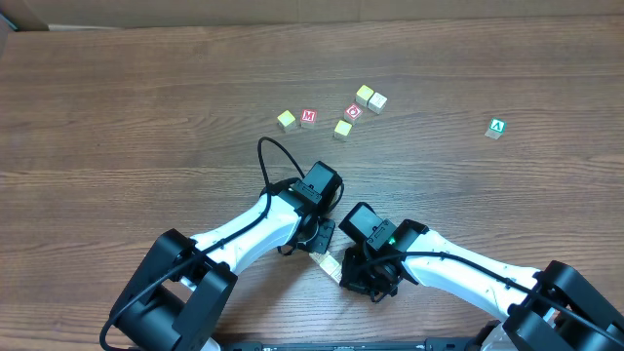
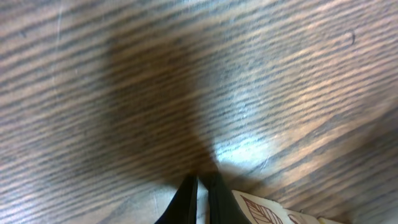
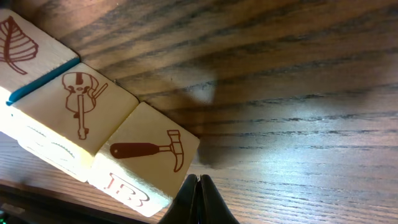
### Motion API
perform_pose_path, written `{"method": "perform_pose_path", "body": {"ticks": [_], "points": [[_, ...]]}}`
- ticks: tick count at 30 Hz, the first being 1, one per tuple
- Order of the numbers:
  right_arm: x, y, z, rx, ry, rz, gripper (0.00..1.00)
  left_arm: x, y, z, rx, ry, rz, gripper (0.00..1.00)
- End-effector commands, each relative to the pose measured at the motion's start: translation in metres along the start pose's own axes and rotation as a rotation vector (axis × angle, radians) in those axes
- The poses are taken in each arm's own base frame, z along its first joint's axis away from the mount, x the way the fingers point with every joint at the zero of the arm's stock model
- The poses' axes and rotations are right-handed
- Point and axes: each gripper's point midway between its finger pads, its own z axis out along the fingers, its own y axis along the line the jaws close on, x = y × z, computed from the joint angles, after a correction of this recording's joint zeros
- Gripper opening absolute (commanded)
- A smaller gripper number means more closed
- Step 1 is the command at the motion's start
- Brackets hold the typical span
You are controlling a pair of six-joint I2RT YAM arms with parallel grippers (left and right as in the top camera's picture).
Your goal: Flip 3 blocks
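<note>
**Surface** point(image 1: 136, 88): a broad board of dark, streaked wood grain with a dull sheen.

**Arms:** white links with black joints, folded low at the near edge. The left fingers point(image 2: 205, 182) are clenched on nothing, tips down at the bare grain. The right fingers point(image 3: 198, 186) are pressed together and empty, just beside the end of the row.

**Three blocks** point(image 1: 328, 263): taken as the task's things, these lie touching in a short row between the two sets of fingers. They are well apart from the loose cubes point(image 1: 342, 129) and the green cube point(image 1: 497, 128) farther up.

**Individual blocks:** the leaf block point(image 3: 18, 50), the violin block point(image 3: 74, 106) and the hammer block point(image 3: 146, 155). Each is a pale cream wooden cube with softened edges, dark red line drawings on top and a letter on the side. A blue edge shows beside the leaf.

**Handling (judged):** light, rigid and smooth-faced, so liable to slip or twist. The hammer block's free end makes it the easiest to reach. Pinch across two opposite side faces at mid-height, or tip it over an edge.
</note>
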Motion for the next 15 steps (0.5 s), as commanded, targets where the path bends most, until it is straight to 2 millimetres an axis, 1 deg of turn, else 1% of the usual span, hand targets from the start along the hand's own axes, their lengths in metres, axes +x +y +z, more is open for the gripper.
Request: {"method": "perform_pose_path", "body": {"ticks": [1,7,15], "points": [[-0.0014,0.0109,-0.0003,-0.035,-0.003,0.018,0.04,0.0264,0.0111,0.0306,-0.038,0.103,-0.002,0.04],[0.0032,0.0165,0.002,-0.044,-0.003,0.032,0.04,0.0235,0.0135,0.0308,-0.053,0.09,-0.004,0.04],[0.0034,0.0158,0.0031,-0.033,-0.015,0.111,0.04,0.0225,0.0138,0.0309,-0.055,0.085,-0.004,0.04]]}}
